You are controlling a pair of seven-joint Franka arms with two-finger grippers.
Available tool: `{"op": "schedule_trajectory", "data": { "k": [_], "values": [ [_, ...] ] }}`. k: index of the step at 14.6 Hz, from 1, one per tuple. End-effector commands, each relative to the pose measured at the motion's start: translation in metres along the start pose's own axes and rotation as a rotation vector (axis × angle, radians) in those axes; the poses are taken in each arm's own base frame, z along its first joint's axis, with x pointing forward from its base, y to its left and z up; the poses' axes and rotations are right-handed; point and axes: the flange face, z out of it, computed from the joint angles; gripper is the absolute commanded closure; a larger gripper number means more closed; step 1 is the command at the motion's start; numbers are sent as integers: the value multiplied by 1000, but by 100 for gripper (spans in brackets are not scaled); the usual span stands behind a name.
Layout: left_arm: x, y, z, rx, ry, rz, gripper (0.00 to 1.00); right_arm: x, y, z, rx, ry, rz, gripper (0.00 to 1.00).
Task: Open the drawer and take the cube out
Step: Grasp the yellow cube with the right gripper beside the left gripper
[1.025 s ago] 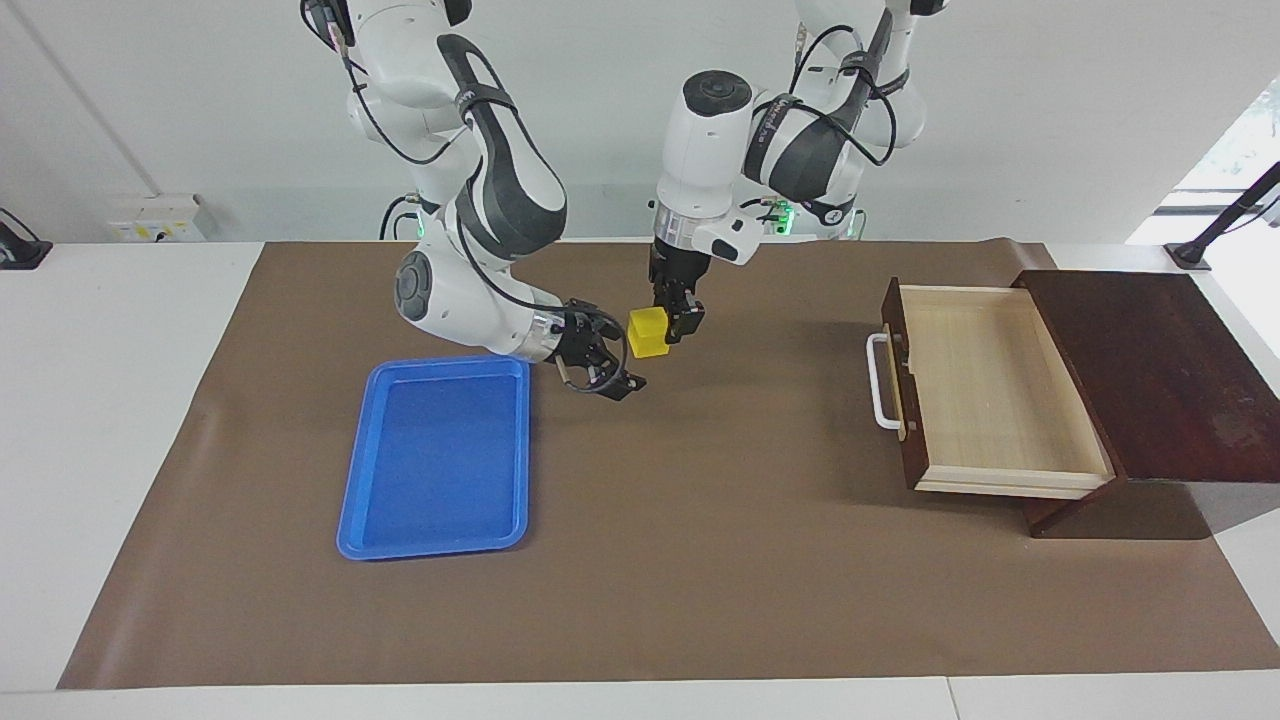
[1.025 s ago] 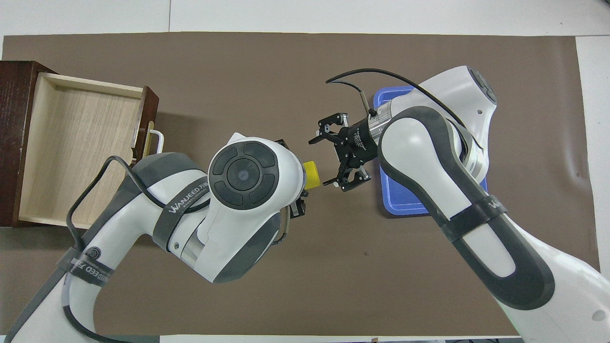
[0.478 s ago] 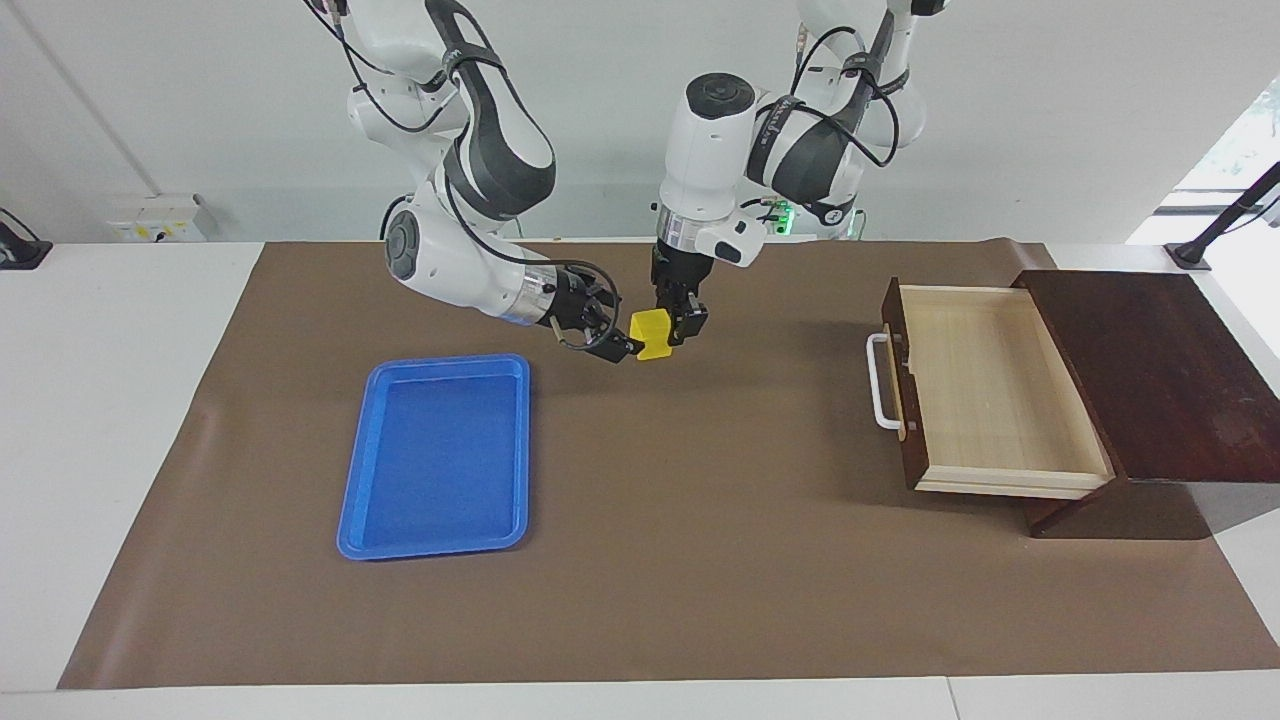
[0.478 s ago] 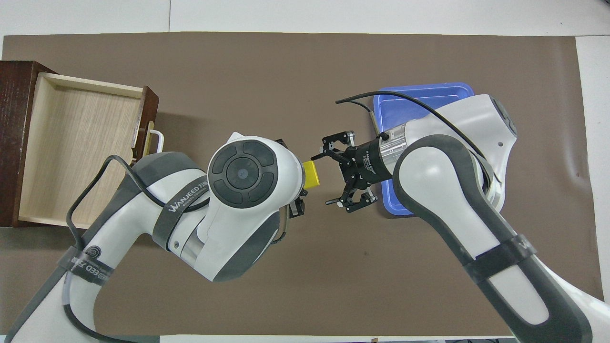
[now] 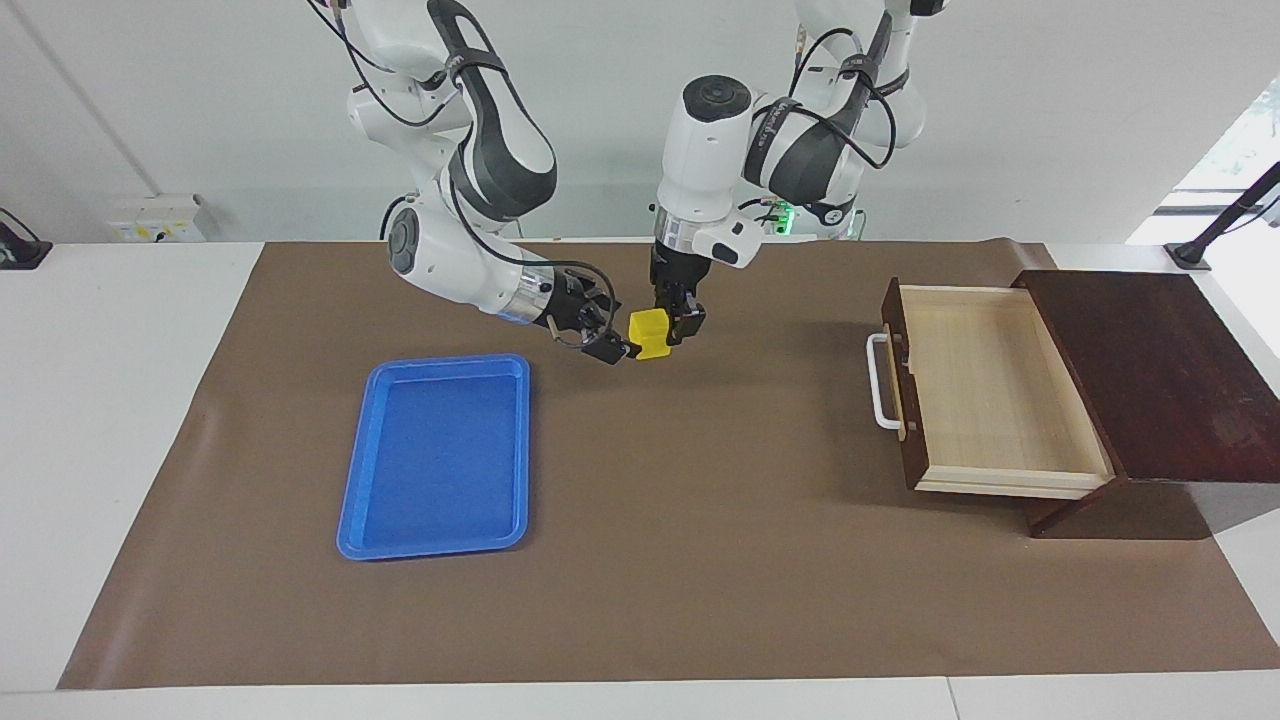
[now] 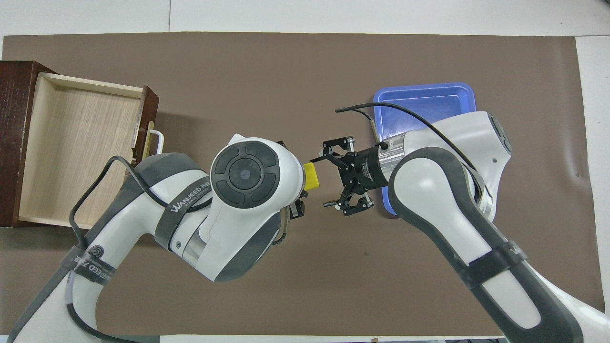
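The cube (image 5: 648, 333) hangs in the air over the brown mat (image 5: 700, 560), pinched in the left gripper (image 5: 672, 326), which points straight down. The right gripper (image 5: 612, 338) reaches in sideways, its fingers spread wide on either side of the cube without gripping it. The blue tray (image 5: 436, 456) lies beneath the right arm. The drawer (image 5: 990, 385) stands pulled open at the left arm's end.

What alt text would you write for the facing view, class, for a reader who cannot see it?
The left hand holds a small yellow cube in the air above the brown mat, with the open right hand right beside the cube. A blue plastic tray lies toward the right arm's end; the pulled-out wooden drawer shows nothing inside.
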Motion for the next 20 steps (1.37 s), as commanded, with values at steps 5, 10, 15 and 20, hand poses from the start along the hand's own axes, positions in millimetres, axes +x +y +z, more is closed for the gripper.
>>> {"op": "schedule_trajectory", "data": {
  "k": [5, 10, 15, 20],
  "values": [
    [0, 5, -3, -14, -7, -18, 100, -4, 14, 6, 27, -25, -10, 0],
    [0, 4, -2, -12, -6, -16, 100, -16, 13, 19, 51, -22, -16, 0],
    [0, 3, -1, -12, -3, -12, 100, -13, 14, 18, 47, -24, -11, 0],
    [0, 3, -2, -13, -4, -12, 100, -8, 16, 17, 55, -17, 58, 5]
  ]
}}
